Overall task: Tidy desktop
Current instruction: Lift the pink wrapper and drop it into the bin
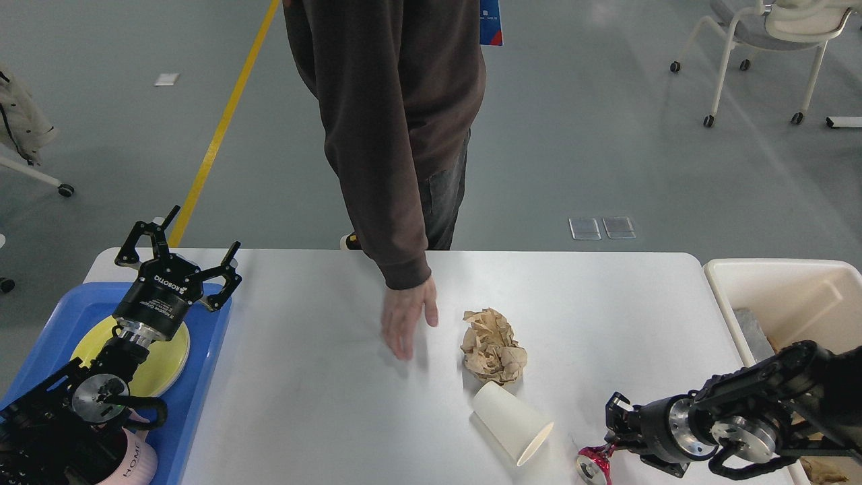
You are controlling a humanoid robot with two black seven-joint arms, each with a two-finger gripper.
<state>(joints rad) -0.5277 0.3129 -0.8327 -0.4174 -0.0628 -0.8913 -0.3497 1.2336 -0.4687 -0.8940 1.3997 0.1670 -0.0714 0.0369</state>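
Observation:
The white desktop (303, 391) holds a white paper cup (510, 421) lying on its side, mouth toward the front right. A crumpled ball of brown paper (493, 347) sits just behind the cup. A shiny red and silver object (592, 463) lies at the front right, touching the lower end of my right gripper (618, 431). That gripper is dark and seen from the side, its fingers closing on the object. My left gripper (178, 248) hovers open over the far end of the blue tray, holding nothing.
A person stands at the far edge, one hand (404, 320) low over the desktop left of the paper ball. The blue tray (209, 350) at left holds a yellow plate (165, 357) and a pink mug (131, 461). A cream bin (781, 276) stands at right.

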